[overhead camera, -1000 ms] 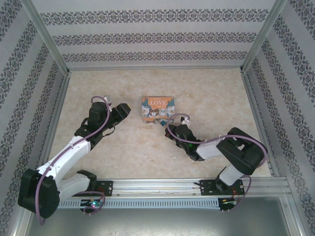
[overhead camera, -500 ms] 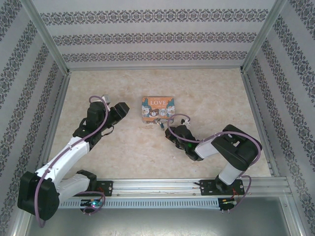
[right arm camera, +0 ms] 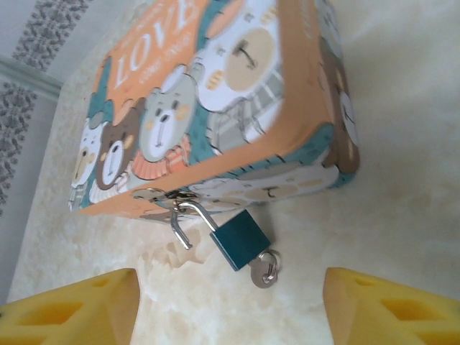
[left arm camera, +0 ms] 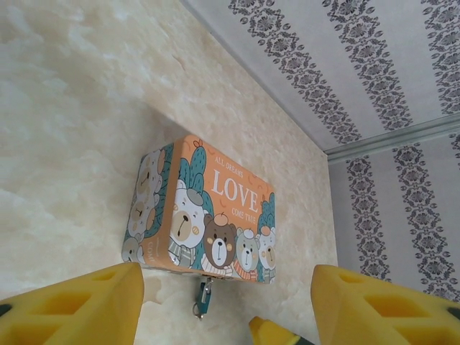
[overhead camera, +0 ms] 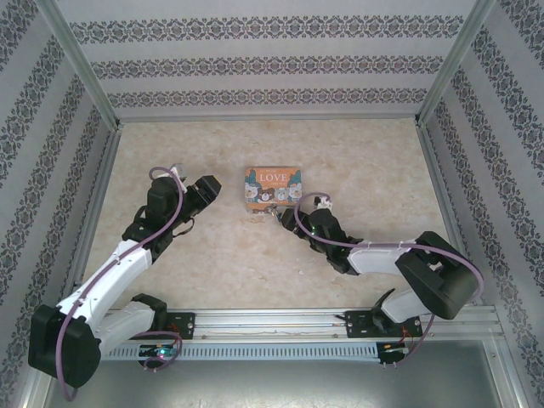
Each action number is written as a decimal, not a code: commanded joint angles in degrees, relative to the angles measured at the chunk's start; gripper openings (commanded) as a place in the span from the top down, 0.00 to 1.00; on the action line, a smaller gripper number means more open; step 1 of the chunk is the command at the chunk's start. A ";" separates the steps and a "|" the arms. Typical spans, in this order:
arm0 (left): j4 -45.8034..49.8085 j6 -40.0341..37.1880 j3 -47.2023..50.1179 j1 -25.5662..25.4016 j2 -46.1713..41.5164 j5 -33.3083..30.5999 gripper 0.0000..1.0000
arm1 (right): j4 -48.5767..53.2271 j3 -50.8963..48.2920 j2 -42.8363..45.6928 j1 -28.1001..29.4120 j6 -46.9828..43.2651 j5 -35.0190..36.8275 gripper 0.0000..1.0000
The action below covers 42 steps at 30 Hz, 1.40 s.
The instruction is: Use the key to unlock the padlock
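The small teal padlock [right arm camera: 241, 241] hangs from the hasp on the front of the orange LOVE box [right arm camera: 215, 93], lying on the table. Its silvery shackle [right arm camera: 188, 219] stands sprung open, one leg free of the body. The key [right arm camera: 264, 270] sticks in the bottom of the padlock with its ring attached. My right gripper [right arm camera: 228, 316] is open just in front of the padlock, touching nothing. My left gripper [left arm camera: 226, 309] is open to the left of the box, empty; from there the padlock [left arm camera: 203, 295] shows below the box [left arm camera: 208, 215]. From above, the padlock [overhead camera: 272, 213] is tiny beside the right gripper [overhead camera: 289, 217].
The metal-framed enclosure with patterned walls [overhead camera: 272, 64] bounds the marble-look tabletop [overhead camera: 374, 170]. The rail [overhead camera: 272, 321] with both arm bases runs along the near edge. The left gripper [overhead camera: 206, 189] sits left of the box [overhead camera: 272, 188].
My right gripper has let go of the key and opened wide, its arm stretching lower along the table. The left gripper has opened slightly.
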State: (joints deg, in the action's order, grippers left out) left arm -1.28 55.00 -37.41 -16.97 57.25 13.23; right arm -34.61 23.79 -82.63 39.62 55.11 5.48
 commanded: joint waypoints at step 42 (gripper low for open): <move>1.92 -1.83 1.11 3.09 -2.40 -1.10 0.32 | 1.13 15.07 -17.08 -2.64 -14.80 -27.05 0.19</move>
State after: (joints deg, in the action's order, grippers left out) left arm -0.32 53.98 -37.06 -14.87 55.55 12.56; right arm -32.95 38.85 -99.53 36.18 39.24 -19.81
